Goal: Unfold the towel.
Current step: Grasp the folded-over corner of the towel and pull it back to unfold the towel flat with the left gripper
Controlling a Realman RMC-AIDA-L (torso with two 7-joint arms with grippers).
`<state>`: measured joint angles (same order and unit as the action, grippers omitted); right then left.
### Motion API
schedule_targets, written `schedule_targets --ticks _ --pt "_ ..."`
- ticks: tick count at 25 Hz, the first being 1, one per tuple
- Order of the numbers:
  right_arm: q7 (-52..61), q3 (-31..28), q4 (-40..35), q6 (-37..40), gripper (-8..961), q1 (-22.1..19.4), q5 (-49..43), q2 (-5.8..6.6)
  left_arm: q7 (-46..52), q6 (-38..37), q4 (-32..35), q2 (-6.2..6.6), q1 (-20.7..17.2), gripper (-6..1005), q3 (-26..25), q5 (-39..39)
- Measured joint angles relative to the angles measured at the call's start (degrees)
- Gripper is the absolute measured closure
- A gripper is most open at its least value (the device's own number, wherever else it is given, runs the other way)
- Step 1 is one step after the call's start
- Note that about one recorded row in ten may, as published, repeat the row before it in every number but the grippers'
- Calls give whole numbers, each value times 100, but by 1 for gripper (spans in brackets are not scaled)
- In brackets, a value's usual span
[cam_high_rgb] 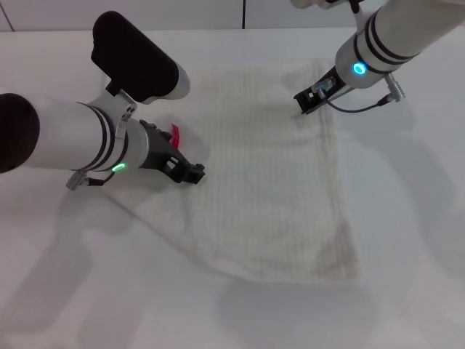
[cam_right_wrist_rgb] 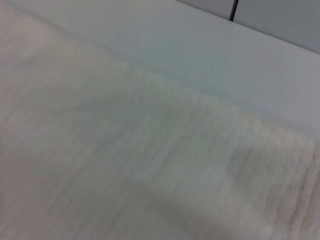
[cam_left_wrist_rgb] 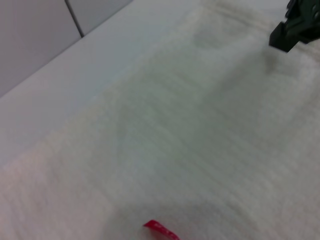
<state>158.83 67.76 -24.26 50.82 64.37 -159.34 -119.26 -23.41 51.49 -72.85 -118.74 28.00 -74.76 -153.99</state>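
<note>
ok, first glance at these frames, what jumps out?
The white towel spread across the table, near side rumpled. The left gripper sits low on its left part beside a small red tag. The right gripper is at the far right corner.

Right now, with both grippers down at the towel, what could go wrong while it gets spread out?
The left gripper sits low on the towel beside the red tag; dragging from there could bunch the cloth instead of flattening it. The right gripper is at the far edge, so uneven pulls might skew the towel. The near left edge lies slanted and rumpled on the table, and a fold could remain there.
</note>
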Motion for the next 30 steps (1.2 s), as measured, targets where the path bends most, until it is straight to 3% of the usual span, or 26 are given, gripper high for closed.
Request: schedule_targets --ticks 15,24,26,29,30 --pt "-1 20 -8 58 953 -4 0 0 172 140 329 20 261 207 -39 -110" --pt "-10 65 -4 78 954 -21 -1 0 178 384 249 18 302 561 -39 -120" --pt "-10 70 0 78 954 -24 -1 0 205 826 -377 18 183 638 -23 -121" --pt "-11 80 41 57 954 -28 -1 -2 205 826 -377 18 183 761 -23 -121" --pt "-11 96 57 41 954 -32 -1 -3 212 1047 -774 23 81 802 -20 -126"
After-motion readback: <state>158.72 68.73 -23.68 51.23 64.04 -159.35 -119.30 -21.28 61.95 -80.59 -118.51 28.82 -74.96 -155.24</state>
